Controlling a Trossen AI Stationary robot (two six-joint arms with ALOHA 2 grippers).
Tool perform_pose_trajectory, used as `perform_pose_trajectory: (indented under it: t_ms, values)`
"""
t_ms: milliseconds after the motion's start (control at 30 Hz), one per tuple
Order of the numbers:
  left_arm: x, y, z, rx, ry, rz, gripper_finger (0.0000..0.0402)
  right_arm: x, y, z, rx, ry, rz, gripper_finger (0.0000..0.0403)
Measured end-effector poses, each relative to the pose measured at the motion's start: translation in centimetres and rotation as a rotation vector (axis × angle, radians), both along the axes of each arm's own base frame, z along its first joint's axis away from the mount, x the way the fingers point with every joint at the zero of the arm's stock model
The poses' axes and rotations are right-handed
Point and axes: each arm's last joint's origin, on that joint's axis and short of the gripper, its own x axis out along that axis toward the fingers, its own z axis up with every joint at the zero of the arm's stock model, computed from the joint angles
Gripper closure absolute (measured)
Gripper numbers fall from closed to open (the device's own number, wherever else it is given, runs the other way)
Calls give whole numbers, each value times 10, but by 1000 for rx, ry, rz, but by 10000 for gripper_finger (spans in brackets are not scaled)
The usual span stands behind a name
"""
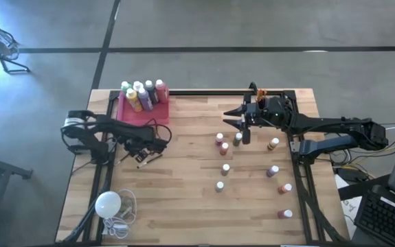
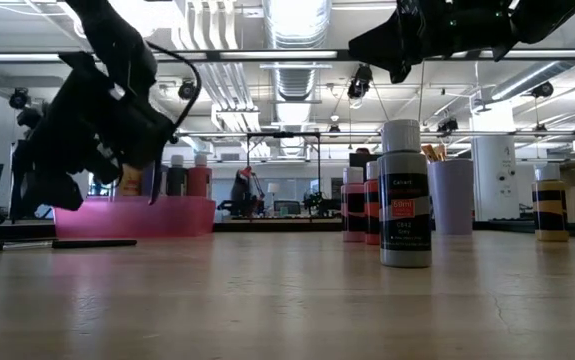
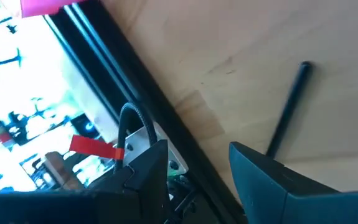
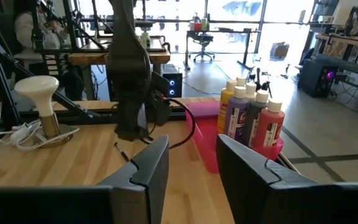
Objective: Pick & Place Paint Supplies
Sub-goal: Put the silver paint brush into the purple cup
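Partly done: big bottles [image 1: 143, 95] in pink tray [image 1: 130, 115], upper left. Abt nine small bottles [image 1: 223, 148] left, center-right. Left gripper [image 1: 144, 154] spread over brush [image 1: 141, 165]; right gripper [image 1: 234, 118] spread, empty.

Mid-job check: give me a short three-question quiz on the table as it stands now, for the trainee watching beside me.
1. True or false: the large bottles stand in the pink tray.
2. Which lies nearest the left gripper? A: a paintbrush. B: the white bulb. C: a small bottle.
3. Fill in: the right gripper has its jaws apart, and between them there is ____.

Key: 1 true; 2 A; 3 nothing.
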Motion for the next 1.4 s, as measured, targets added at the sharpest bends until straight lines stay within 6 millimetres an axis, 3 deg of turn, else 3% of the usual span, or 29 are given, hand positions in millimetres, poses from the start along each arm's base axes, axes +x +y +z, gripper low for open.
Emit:
perform_pose_trajectory:
  t_ms: [500,1033,1400]
  values:
    - [5,-4,-47,-162,252,25,225,0,0,-1,4,8,4,310]
    - [15,-11,-43,-181,107,2,225,0,0,-1,5,12,8,342]
    - [26,-24,-38,-205,68,-44,225,0,0,-2,6,17,8,315]
